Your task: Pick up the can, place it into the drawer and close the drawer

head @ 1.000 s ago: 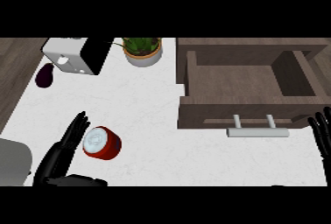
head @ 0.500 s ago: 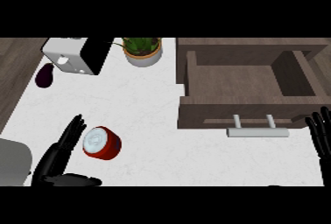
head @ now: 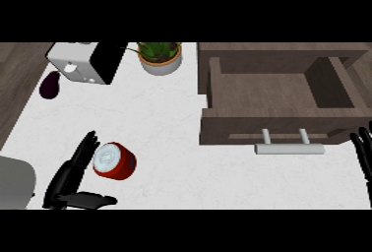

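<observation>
Plainly the red can [head: 114, 160] stands upright on the counter, just right of the left hand [head: 71, 173], whose fingers are straight and apart; the right hand [head: 362, 150], also uncurled, waits beside the open drawer [head: 270, 91], well away.

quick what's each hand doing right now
Left hand: open, fingers straight beside the red can, holding nothing.
Right hand: open, holding nothing.

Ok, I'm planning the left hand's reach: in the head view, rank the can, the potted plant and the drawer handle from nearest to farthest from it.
From the left hand:
1. Can, right beside its fingers.
2. Potted plant, far up at the counter's back.
3. Drawer handle, away to the right.
Plant is nearer than the handle.
</observation>
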